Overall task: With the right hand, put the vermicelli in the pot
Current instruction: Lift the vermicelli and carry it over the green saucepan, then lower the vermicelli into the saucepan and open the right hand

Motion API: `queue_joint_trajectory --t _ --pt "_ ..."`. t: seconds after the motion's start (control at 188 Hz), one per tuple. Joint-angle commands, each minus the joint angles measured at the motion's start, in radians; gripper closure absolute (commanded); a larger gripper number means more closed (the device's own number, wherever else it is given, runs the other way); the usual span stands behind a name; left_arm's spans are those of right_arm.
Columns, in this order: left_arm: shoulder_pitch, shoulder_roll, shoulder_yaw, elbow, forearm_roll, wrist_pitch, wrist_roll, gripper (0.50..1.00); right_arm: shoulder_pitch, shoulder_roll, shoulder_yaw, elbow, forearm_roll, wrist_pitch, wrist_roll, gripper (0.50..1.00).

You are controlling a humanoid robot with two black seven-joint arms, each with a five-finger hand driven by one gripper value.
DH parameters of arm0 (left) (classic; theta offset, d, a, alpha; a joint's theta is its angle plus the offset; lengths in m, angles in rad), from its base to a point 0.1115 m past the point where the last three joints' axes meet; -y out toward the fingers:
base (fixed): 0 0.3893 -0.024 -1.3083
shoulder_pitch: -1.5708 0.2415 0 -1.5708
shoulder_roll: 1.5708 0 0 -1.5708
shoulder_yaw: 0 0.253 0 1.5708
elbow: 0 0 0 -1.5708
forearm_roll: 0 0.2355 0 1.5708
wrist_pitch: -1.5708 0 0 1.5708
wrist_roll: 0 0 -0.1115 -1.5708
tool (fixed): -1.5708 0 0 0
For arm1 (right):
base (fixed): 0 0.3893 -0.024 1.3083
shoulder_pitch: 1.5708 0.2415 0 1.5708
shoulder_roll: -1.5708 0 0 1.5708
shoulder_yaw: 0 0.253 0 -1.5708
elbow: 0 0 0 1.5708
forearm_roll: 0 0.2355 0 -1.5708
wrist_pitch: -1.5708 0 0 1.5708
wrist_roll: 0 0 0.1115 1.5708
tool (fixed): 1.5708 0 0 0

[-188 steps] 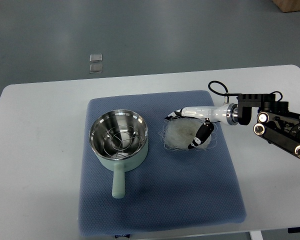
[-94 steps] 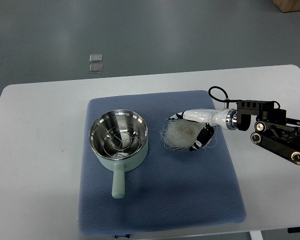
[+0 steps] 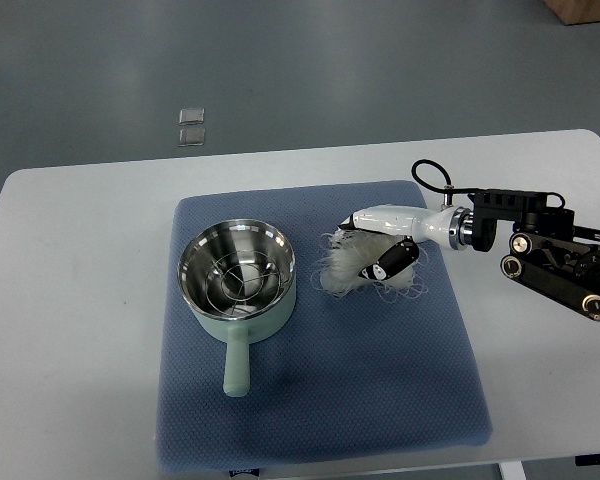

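A pale green pot (image 3: 239, 280) with a shiny steel inside and a short handle stands on the left half of the blue mat (image 3: 320, 400). A white nest of vermicelli (image 3: 348, 268) lies on the mat just right of the pot. My right hand (image 3: 372, 248) reaches in from the right edge and its fingers are closed around the right side of the vermicelli. The bundle looks pulled toward the pot, with loose strands trailing to the right. The left arm does not show.
The mat lies on a white table (image 3: 70, 330). Two small clear squares (image 3: 191, 127) lie on the grey floor beyond the table's far edge. My right forearm (image 3: 555, 260) with its black cable hangs over the table's right side.
My right hand has closed on the vermicelli and shifted it left toward the pot. The bundle now sits closer to the pot's rim than before.
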Motion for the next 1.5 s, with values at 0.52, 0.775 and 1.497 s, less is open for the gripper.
queue_joint_trajectory --t 0.52,0.775,1.497 --pt "0.000 0.000 0.000 0.000 0.000 0.000 0.000 0.500 0.223 0.066 0.016 0.013 0.018 -0.093 0.094 1.000" --pt "0.000 0.000 0.000 0.000 0.000 0.000 0.000 0.500 0.270 0.178 0.017 0.013 0.025 -0.091 0.094 1.000" --pt "0.000 0.000 0.000 0.000 0.000 0.000 0.000 0.500 0.140 0.326 0.000 -0.027 0.015 -0.091 0.083 0.738"
